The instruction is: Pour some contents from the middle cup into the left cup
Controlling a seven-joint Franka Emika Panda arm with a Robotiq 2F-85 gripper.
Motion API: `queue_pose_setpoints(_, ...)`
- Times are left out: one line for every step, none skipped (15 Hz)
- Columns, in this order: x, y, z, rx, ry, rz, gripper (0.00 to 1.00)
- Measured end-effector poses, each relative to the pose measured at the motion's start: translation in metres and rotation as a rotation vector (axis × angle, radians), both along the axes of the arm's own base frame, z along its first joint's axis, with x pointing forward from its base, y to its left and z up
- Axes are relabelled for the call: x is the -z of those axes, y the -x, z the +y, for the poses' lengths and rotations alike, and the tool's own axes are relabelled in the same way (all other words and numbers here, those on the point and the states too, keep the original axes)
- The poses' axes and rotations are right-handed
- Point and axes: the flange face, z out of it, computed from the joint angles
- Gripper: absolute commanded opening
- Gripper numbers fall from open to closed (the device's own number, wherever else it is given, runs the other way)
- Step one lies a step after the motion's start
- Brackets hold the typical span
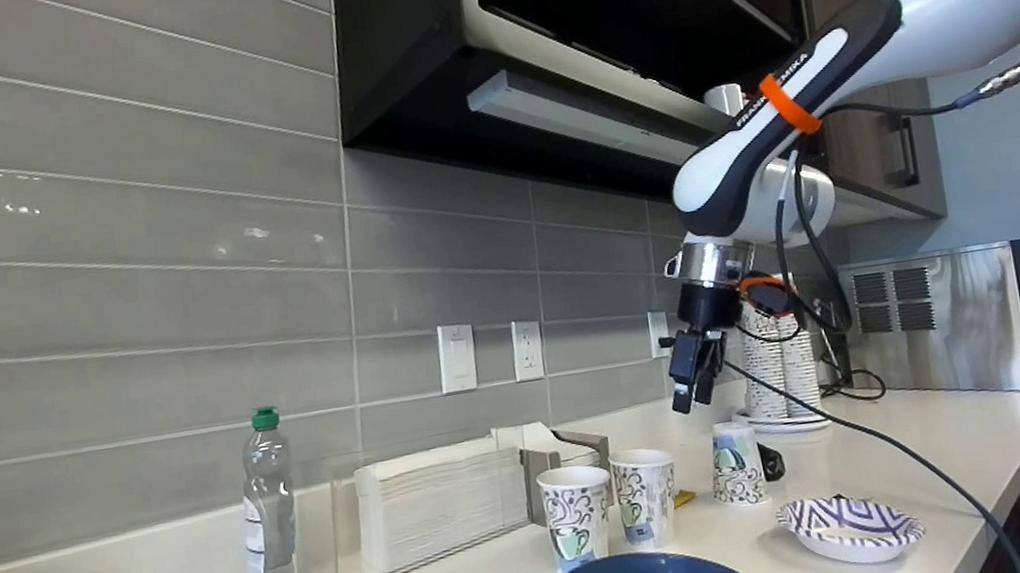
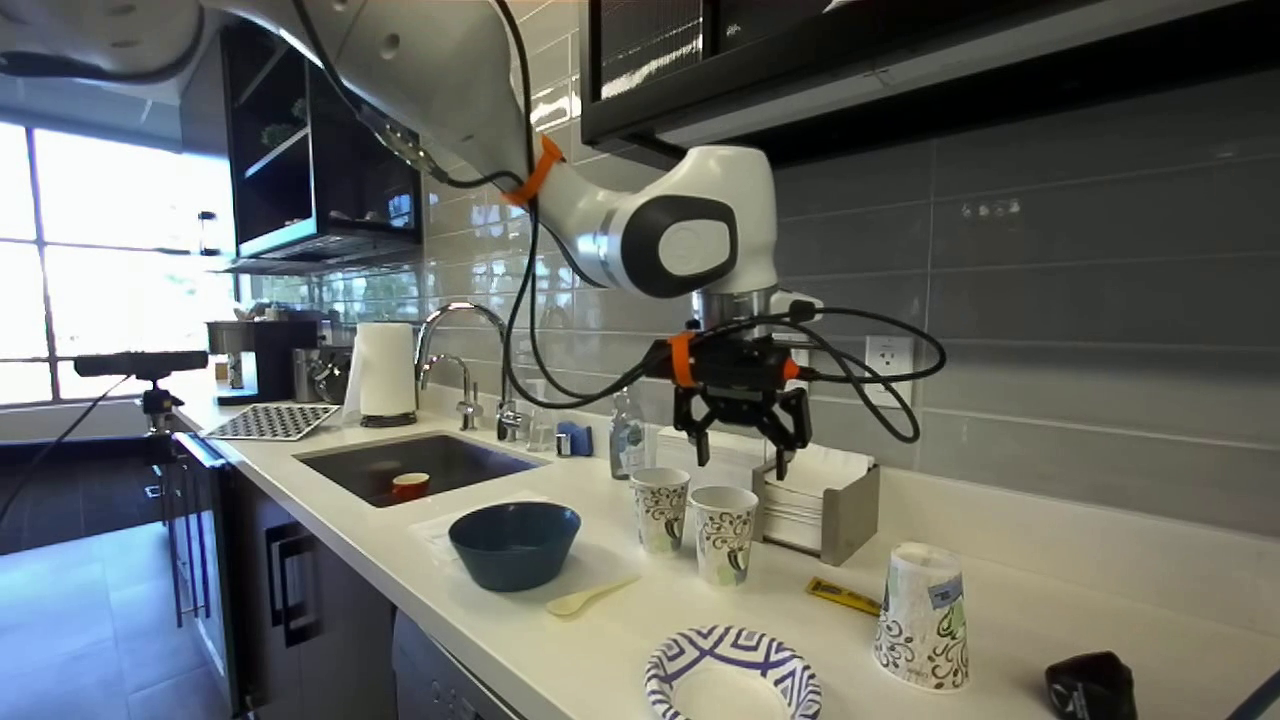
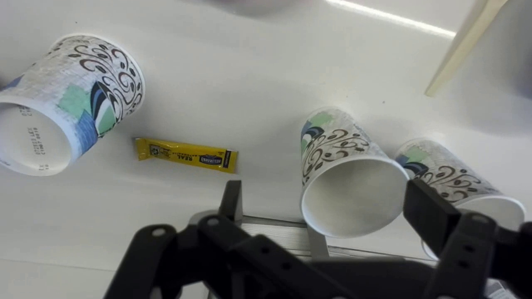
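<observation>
The middle cup (image 1: 646, 501) (image 2: 725, 540) is a white paper cup with brown swirls and a green-blue print, upright on the counter. Beside it stands the left cup (image 1: 575, 519) (image 2: 660, 510), similarly printed and upright. My gripper (image 1: 694, 395) (image 2: 742, 463) hangs above the cups, apart from them, fingers spread with nothing held. In the wrist view the middle cup (image 3: 353, 187) appears between the fingers of the gripper (image 3: 326, 196), mouth toward the camera; its inside looks pale, and I cannot tell what it contains. One finger partly covers the left cup (image 3: 449, 174) there.
An upside-down paper cup (image 2: 922, 620) and a yellow packet (image 3: 187, 155) lie to one side. A dark blue bowl (image 2: 515, 545), a pale spoon (image 2: 590, 596) and a patterned plate (image 2: 730, 640) are toward the counter's front. The napkin holder (image 2: 850, 515) stands close behind the cups.
</observation>
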Motion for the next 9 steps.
queue_pose_setpoints(0.004, -0.008, -0.003, 0.005, -0.006, 0.006, 1.0)
queue_pose_setpoints(0.007, -0.015, -0.005, 0.007, -0.011, 0.015, 1.0)
queue_pose_setpoints(0.011, -0.019, -0.006, 0.007, -0.011, 0.019, 1.0)
queue_pose_setpoints(0.013, -0.019, -0.006, 0.006, -0.012, 0.022, 1.0)
queue_pose_setpoints(0.013, -0.019, -0.006, 0.005, -0.012, 0.022, 1.0)
queue_pose_setpoints(0.011, -0.018, -0.005, 0.005, -0.012, 0.02, 1.0)
queue_pose_setpoints(0.011, -0.018, -0.005, 0.004, -0.012, 0.02, 1.0)
queue_pose_setpoints(0.011, -0.018, -0.005, 0.004, -0.012, 0.02, 1.0)
queue_pose_setpoints(0.011, -0.018, -0.005, 0.004, -0.012, 0.019, 1.0)
